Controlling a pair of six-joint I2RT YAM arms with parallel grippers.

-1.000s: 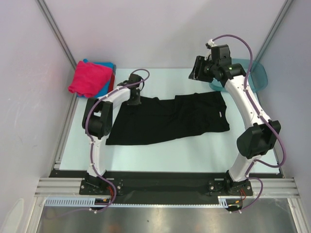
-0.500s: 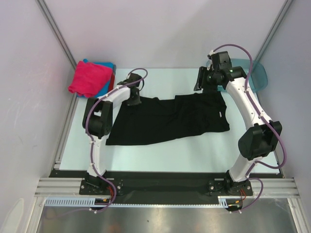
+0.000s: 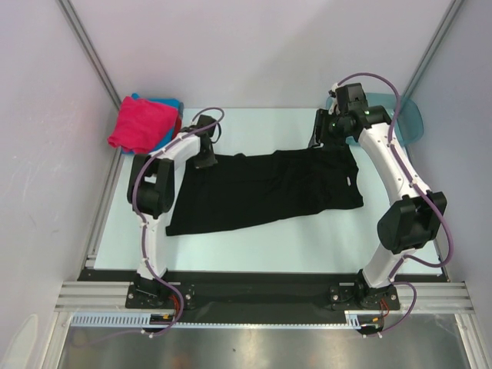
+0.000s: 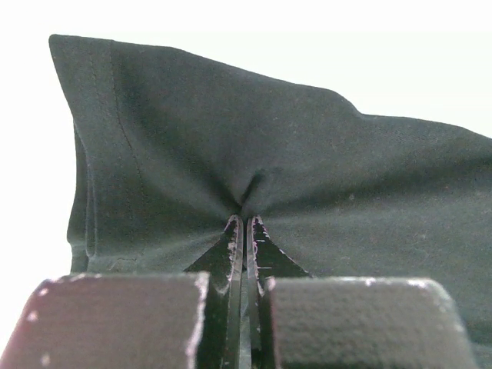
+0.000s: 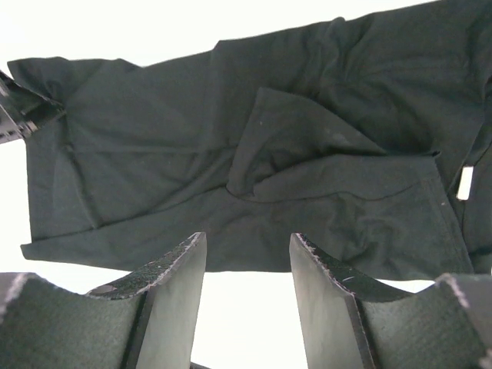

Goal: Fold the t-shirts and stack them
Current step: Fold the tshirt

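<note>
Cloth of black t-shirt matte, wrinkled; left tool pinches hem; right tool agape.

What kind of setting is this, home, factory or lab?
Most likely a lab robot cell, not a home: blank panel walls on aluminium posts box in a table, and the left arm and right arm are bolted to a rail at its near edge, with a black t-shirt spread between them.
</note>
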